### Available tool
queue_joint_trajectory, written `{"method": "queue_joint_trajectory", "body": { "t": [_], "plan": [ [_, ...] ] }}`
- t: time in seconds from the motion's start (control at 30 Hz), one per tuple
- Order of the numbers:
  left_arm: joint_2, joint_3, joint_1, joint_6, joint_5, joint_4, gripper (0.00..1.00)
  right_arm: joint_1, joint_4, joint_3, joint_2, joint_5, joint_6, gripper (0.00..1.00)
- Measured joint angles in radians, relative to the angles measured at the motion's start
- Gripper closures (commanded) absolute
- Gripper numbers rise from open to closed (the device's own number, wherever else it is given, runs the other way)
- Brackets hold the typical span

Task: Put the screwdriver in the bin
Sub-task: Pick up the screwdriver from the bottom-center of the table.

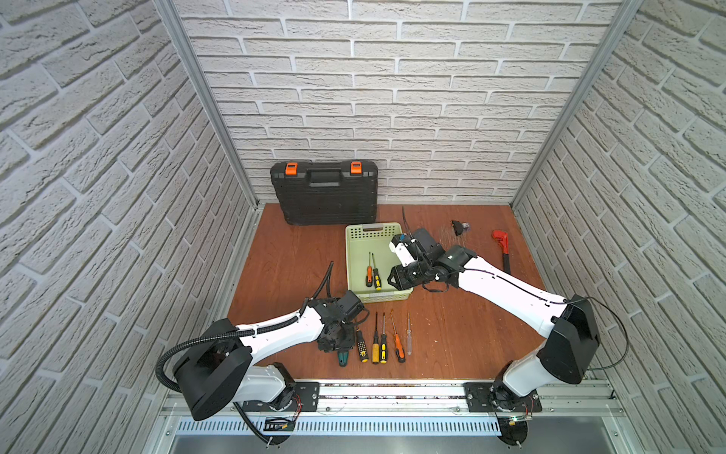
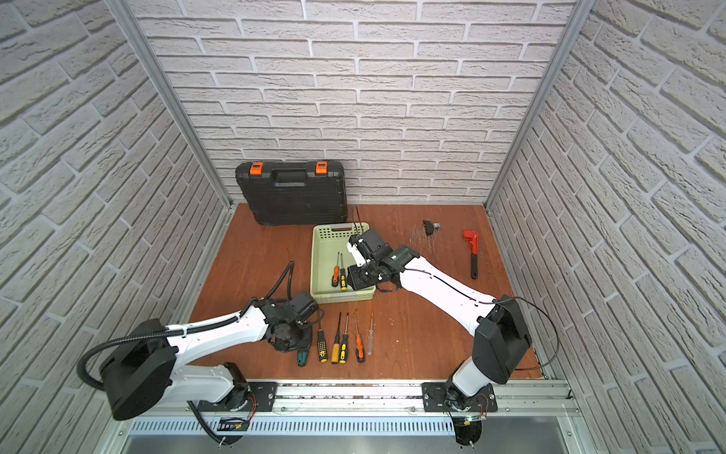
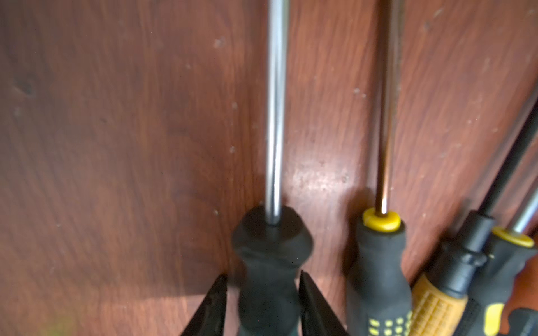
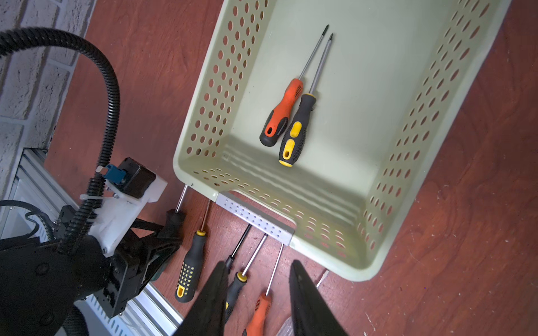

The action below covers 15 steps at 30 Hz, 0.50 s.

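A row of several screwdrivers (image 1: 383,344) lies on the brown table in front of the pale green bin (image 1: 367,235). My left gripper (image 3: 263,276) is down at the leftmost one, a screwdriver (image 3: 270,247) with a black and teal handle. Its fingers are closing on the handle from both sides. The handle's teal end (image 1: 343,358) pokes out below the gripper in both top views. My right gripper (image 4: 259,263) hovers open above the bin's near right corner with nothing between its fingers. Two screwdrivers (image 4: 291,116) lie side by side on the bin's floor (image 4: 364,87).
A black toolcase (image 1: 324,192) with orange latches leans against the back wall behind the bin. A red pipe wrench (image 1: 501,247) and a small black object (image 1: 457,227) lie at the back right. A black and yellow screwdriver (image 3: 378,261) lies close beside the black and teal one.
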<state>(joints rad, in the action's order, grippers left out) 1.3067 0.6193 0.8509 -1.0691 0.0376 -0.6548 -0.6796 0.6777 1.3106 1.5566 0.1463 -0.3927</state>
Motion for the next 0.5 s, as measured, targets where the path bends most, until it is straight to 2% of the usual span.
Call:
{"method": "queue_joint_trajectory", "body": {
  "t": [0.03,0.17,0.27,0.4,0.5],
  "plan": [
    [0.0,-0.001,0.003,-0.006,-0.005,0.0,0.63,0.0,-0.001,-0.006,-0.008,-0.001,0.0,0.63],
    [-0.002,-0.007,0.008,-0.035,-0.016,0.002,0.79,0.0,-0.006,-0.024,-0.039,-0.003,-0.005,0.63],
    [-0.027,-0.024,0.01,-0.062,-0.024,0.014,0.86,0.0,-0.01,-0.027,-0.048,-0.003,-0.013,0.63],
    [-0.108,-0.068,0.013,-0.105,-0.042,0.0,0.9,0.0,-0.015,-0.028,-0.048,-0.003,-0.016,0.63],
    [-0.209,-0.049,0.013,-0.126,-0.081,-0.136,0.9,0.0,-0.017,-0.028,-0.048,-0.003,-0.018,0.63]
  ]
}}
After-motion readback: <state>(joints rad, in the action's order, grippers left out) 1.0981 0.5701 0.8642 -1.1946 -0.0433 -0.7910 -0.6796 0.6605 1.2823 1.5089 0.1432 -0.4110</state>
